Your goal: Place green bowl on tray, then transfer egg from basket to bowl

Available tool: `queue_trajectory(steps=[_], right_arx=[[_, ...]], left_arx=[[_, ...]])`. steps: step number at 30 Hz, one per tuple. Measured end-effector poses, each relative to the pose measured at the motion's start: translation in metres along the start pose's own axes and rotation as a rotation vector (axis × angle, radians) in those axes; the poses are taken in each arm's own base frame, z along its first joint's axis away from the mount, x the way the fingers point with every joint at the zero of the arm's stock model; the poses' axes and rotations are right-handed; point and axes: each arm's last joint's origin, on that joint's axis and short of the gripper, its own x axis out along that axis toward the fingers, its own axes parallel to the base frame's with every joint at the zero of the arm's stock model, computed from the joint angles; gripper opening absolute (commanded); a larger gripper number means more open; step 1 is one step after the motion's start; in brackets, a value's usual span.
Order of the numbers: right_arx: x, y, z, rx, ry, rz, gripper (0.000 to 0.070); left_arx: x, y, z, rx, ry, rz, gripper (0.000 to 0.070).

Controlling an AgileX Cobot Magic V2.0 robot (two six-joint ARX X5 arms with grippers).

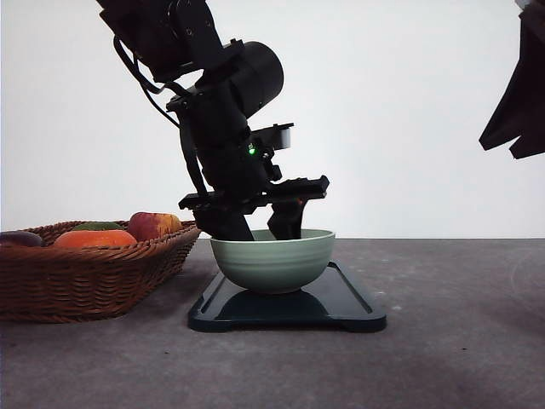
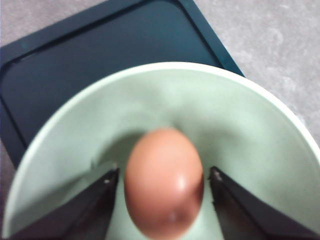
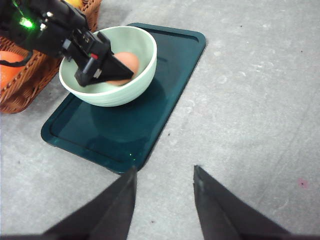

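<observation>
A grey speckled tabletop (image 1: 443,358) is carrying everything here. At the robot's left, a wide shallow brown woven wicker basket (image 1: 85,277) is sitting with orange and red fruit (image 1: 94,238) heaped inside. Just beside it, a flat glossy dark blue-black rectangular tray (image 1: 341,311) with rounded corners is lying on the table, and the pale sage-green round ribbed bowl (image 1: 272,264) is standing upright on the end of the tray nearer the basket.

The left gripper (image 2: 162,192) is reaching down into the bowl, its jaws standing apart on either side of a smooth brown egg (image 2: 164,200); the fingers (image 2: 97,200) are flanking the egg with a slim gap on each side. The egg is sitting in the bottom of the bowl, its long axis running along the line of the fingers, the narrower end pointing away from the wrist.

The front view is hiding the egg behind the bowl wall, while the right wrist view is showing it (image 3: 125,64) partly behind the left fingertips.

The right gripper (image 3: 164,192) is hovering over bare table near the tray's corner, jaws apart and holding nothing.
</observation>
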Motion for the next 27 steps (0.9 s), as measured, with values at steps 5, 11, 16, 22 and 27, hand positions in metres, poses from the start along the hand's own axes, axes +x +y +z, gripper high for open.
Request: queue_trajectory(steps=[5, 11, 16, 22, 27], right_arx=[[0.0, 0.0, 0.0, 0.0, 0.0, 0.0, 0.0214], [0.0, 0.0, 0.0, 0.0, 0.001, 0.0, 0.0214], [0.0, 0.0, -0.001, 0.001, 0.01, -0.002, 0.0214], [0.0, 0.0, -0.002, 0.002, 0.02, -0.004, 0.0214], [0.0, 0.0, -0.002, 0.002, 0.02, -0.004, 0.0214]], left_arx=[[-0.013, -0.001, 0.012, 0.005, 0.077, 0.01, 0.0402], [-0.048, -0.005, 0.049, 0.008, 0.072, 0.01, 0.0402], [-0.074, -0.003, 0.059, 0.003, 0.067, 0.012, 0.0402], [-0.126, 0.008, 0.06, -0.022, 0.02, 0.023, 0.0402], [-0.162, 0.02, 0.049, -0.042, -0.035, 0.034, 0.0402]])
